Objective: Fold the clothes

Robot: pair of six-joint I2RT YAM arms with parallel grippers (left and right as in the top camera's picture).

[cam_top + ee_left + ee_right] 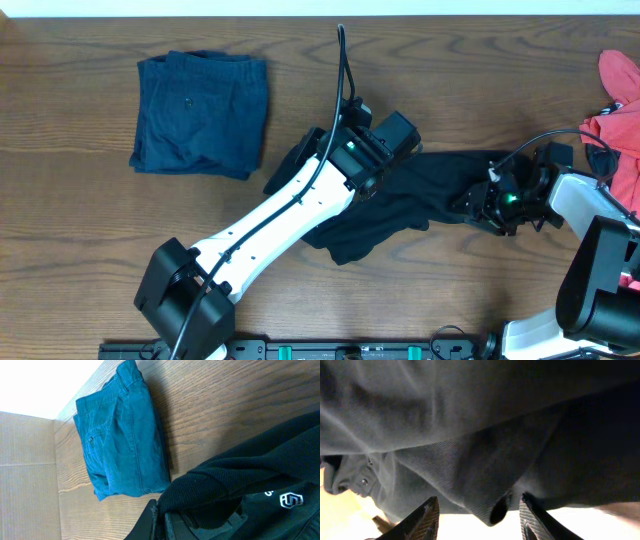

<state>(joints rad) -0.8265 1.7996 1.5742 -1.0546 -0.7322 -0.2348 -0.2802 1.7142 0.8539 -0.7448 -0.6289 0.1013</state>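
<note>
The clothes lie on a wooden table. A long black garment (pixel 420 195) is bunched across the middle, and its white round logo (pixel 291 500) shows in the left wrist view. My left gripper (pixel 288 168) reaches to the garment's left end and is shut on a fold of the black fabric (pixel 215 485); the jaws (pixel 159 512) are pressed together on it. My right gripper (pixel 482 205) sits at the garment's right end. It stands open (pixel 480 520), and a loose fold of the black cloth (pixel 485 485) hangs between its fingers without being pinched.
Folded navy-blue shorts (pixel 200 112) lie at the back left, also ahead of the left gripper as the blue shorts (pixel 122 435). Coral-red pieces (pixel 620 100) are piled at the right edge. A pale surface (pixel 25 460) borders the table beyond the shorts.
</note>
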